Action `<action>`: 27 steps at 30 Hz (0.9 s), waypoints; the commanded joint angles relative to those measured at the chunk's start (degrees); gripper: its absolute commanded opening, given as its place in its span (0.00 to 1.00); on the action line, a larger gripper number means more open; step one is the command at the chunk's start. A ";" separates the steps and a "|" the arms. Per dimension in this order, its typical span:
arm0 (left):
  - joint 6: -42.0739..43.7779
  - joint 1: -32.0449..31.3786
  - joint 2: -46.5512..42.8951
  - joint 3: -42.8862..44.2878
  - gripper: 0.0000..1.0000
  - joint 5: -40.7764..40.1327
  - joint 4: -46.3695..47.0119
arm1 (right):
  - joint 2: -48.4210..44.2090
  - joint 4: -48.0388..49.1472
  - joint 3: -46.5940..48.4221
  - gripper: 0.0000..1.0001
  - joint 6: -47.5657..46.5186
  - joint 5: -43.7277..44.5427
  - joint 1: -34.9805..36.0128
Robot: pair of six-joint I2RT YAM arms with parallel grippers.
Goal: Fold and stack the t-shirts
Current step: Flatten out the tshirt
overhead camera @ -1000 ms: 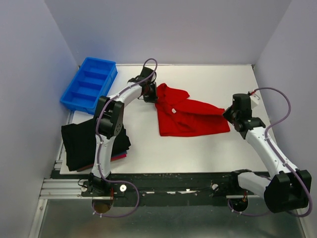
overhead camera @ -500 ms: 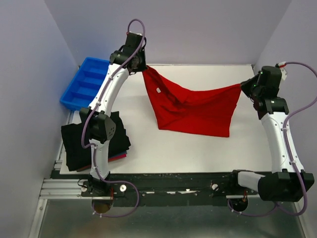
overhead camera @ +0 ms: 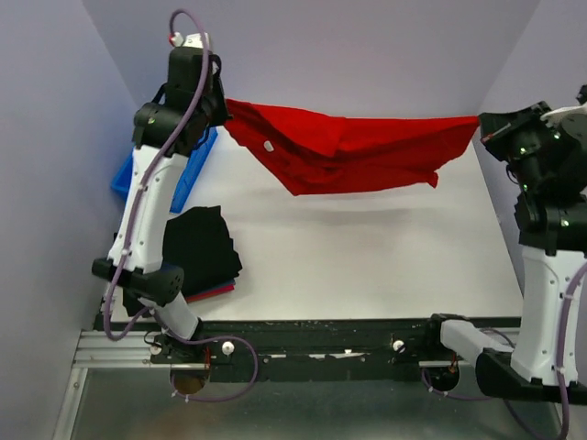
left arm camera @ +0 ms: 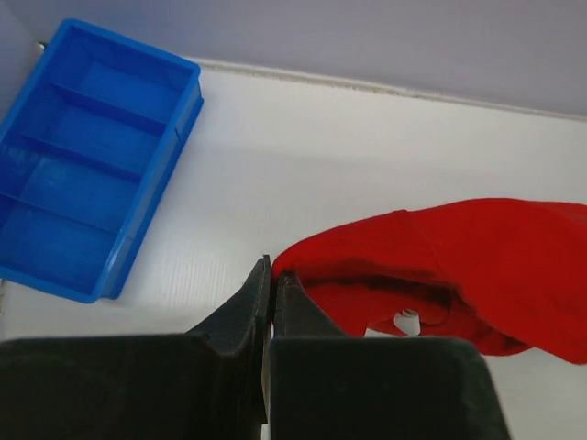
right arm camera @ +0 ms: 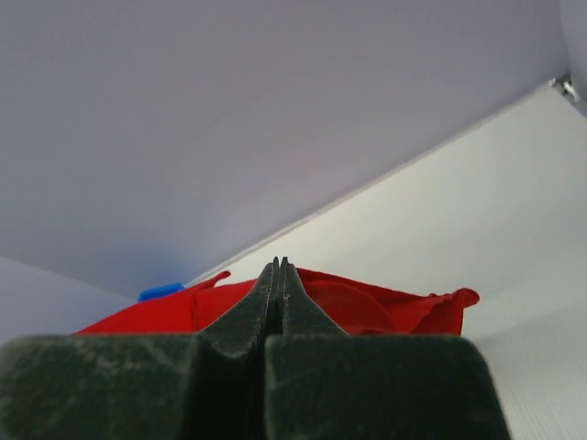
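- The red t-shirt (overhead camera: pixel 353 151) hangs in the air above the tabletop (overhead camera: pixel 367 257), stretched between the two arms near the back wall; the left end effector (overhead camera: pixel 223 108) is clamped on one end of it, the right end effector (overhead camera: pixel 477 137) on the other.
- Each grip looks like a thin pinch of fabric; to my eye a hard pull apart could slip the cloth free, and that side would drop in a heap.
- The middle sags and a loose flap dangles at the right; set down like this, it could land creased or doubled under.
- The left end hangs near the blue bin (overhead camera: pixel 191 170); cloth could snag on its rim.
- The shirt is soft, matte, draping in folds; the bin is hard, glossy plastic with dividers; the folded black shirts (overhead camera: pixel 206 247) lie flat at the near left, a dark-red one (overhead camera: pixel 215 291) peeking out beneath.
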 commanded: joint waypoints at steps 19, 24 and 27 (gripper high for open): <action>-3.40 1.32 -17.87 -15.95 0.00 0.61 7.97 | -3.69 -10.30 4.72 0.01 -5.97 4.87 -0.56; -3.22 1.32 -6.18 5.21 0.00 4.30 0.16 | 5.74 -13.30 14.13 0.01 -4.39 -0.24 -0.56; -3.22 1.32 -7.03 6.68 0.00 5.53 1.18 | 5.49 -13.04 17.30 0.01 -4.48 0.02 -0.65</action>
